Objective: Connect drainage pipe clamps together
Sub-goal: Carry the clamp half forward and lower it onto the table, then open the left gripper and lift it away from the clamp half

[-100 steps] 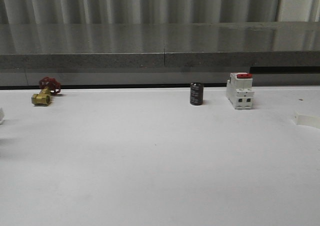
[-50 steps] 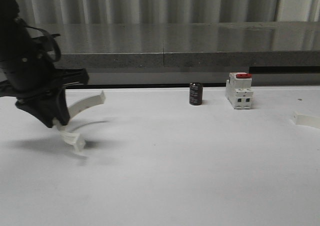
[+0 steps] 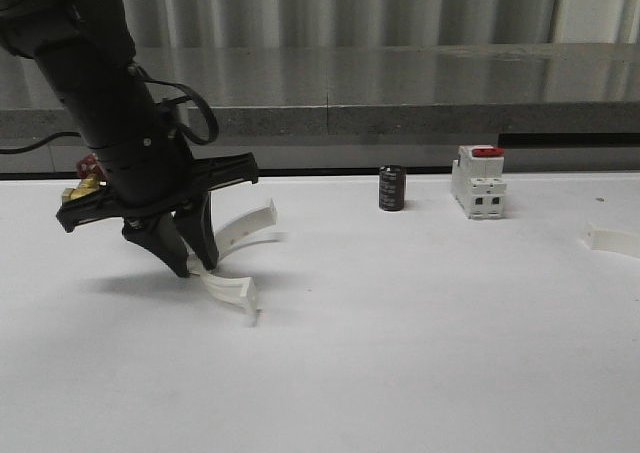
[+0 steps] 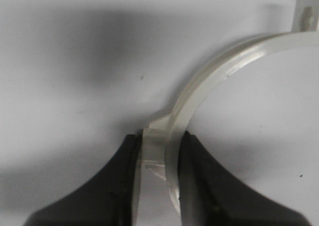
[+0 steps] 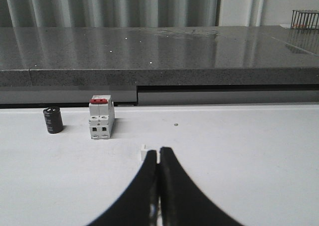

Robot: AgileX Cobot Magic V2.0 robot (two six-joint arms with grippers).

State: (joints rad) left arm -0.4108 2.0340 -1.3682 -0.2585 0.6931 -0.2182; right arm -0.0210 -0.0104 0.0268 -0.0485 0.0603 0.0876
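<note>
**Left arm holds one clamp half above the table; the other half lies at the table's right edge**

The left gripper (image 3: 190, 258) is clamped on a white clamp half (image 3: 232, 263), well to the left of the black cylinder (image 3: 392, 188) in the front view. The half-ring curves out from the black fingers toward the cylinder: its upper tab end points up and toward the cylinder, its lower tab end hangs close over the white table (image 3: 400, 353), with a soft shadow just beneath it. Whether that lower end touches the surface cannot be told. In the left wrist view, the two fingers (image 4: 119, 186) press on either side of the clamp's flat tab (image 4: 155, 158), and the arc (image 4: 219, 81) sweeps away from them.

The second clamp half (image 3: 612, 239) lies far to the right of the cylinder, at the table's right edge, past the white breaker with the red top (image 3: 480, 181), which stands just to the right of the cylinder. In the right wrist view, the right gripper (image 5: 158, 186) has its fingers drawn together to a thin slit, and a small white tab (image 5: 148, 154) shows just beyond the tips. The fingers do not pinch that piece.

A brass valve with a red handle (image 3: 88, 183) sits far to the left of the cylinder, partly hidden behind the left arm.
</note>
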